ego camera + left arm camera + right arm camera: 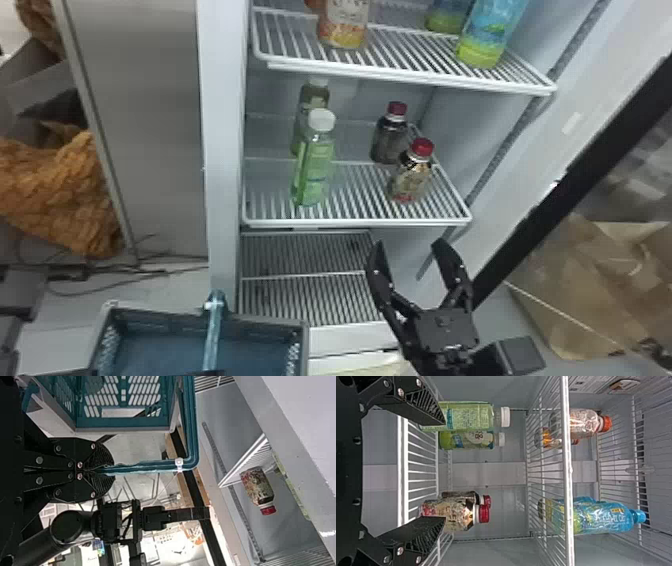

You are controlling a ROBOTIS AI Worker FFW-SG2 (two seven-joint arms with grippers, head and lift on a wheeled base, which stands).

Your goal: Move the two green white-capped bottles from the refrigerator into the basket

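Likely approach: left black jaws closed on teal basket handle (146,466); right jaws, wide-open, empty, should next straddle nearer green white-capped bottle (316,167)

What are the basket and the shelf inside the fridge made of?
The basket looks like molded plastic, dull grey-blue, judging by its slotted walls. The middle shelf seems to be metal wire with a smooth white coating, since it is thin parallel bars; the coating could be paint or plastic.

Two green white-capped bottles (316,172) upright on shelf (357,220)
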